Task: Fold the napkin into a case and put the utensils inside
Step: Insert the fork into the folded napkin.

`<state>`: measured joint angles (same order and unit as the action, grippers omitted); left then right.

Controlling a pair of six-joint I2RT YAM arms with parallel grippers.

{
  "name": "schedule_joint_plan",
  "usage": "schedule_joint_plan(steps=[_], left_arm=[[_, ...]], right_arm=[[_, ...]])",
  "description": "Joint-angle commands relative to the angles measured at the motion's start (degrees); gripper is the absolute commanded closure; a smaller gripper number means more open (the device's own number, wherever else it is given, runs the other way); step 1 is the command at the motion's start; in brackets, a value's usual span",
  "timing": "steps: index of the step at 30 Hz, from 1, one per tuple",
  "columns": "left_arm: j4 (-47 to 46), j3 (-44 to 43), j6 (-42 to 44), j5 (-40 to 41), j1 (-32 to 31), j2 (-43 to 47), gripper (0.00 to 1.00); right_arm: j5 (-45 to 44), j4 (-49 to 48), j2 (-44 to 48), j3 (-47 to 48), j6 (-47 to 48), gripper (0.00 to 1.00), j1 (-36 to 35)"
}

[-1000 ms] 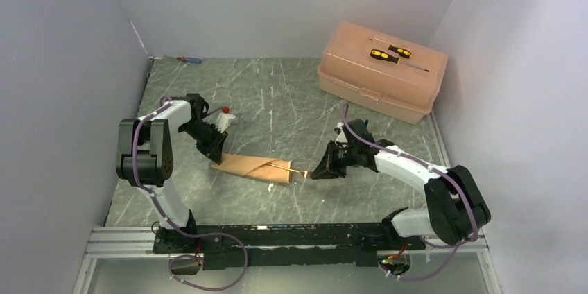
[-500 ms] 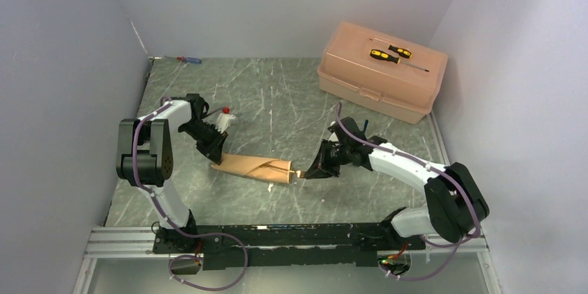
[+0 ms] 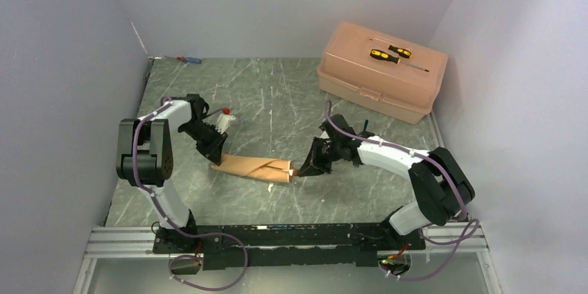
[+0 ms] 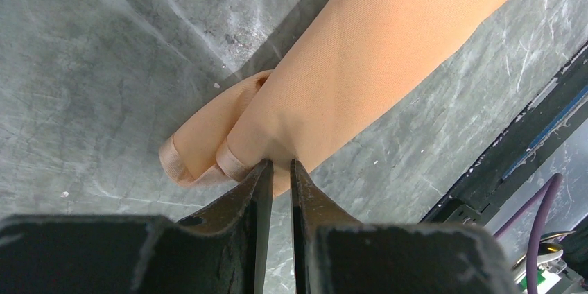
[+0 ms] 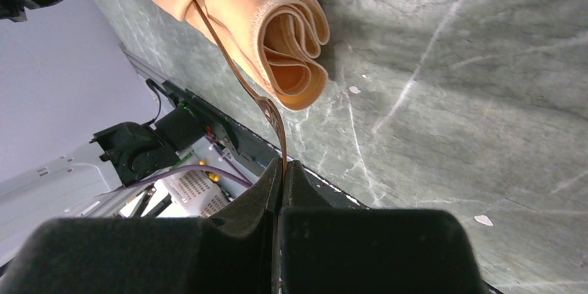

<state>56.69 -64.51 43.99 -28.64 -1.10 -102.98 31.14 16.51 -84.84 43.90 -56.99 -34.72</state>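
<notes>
Bright even light, soft shadow beside case (image 4: 388,51) (wrist views sharp), overhead view grainy

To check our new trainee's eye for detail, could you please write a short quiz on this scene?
1. True or false: the right gripper is shut on a slim gold utensil that runs into the folds of the case.
2. What lies on the pink box? A) a fork B) two yellow-and-black screwdrivers C) a napkin
3. Which gripper pinches the end of the case away from the utensil?
Key: 1 true; 2 B; 3 the left gripper.
</notes>
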Motion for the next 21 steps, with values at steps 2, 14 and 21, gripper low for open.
schedule_joint_plan(steps=[2, 14, 21], left_arm=[[1.8, 0.3, 1.7, -1.2, 0.0, 0.0, 0.79], [2.0, 0.1, 1.9, -1.2, 0.0, -0.1, 0.79], [2.1, -0.1, 2.0, -1.2, 0.0, -0.1, 0.79]], right_arm=[[1.2, -3.0, -0.3, 3.1, -1.2, 1.0, -0.9], [3.6, -4.6, -5.4, 7.2, -0.2, 1.0, -2.5], [3.5, -4.7, -7.0, 8.9, 0.0, 1.0, -2.9]])
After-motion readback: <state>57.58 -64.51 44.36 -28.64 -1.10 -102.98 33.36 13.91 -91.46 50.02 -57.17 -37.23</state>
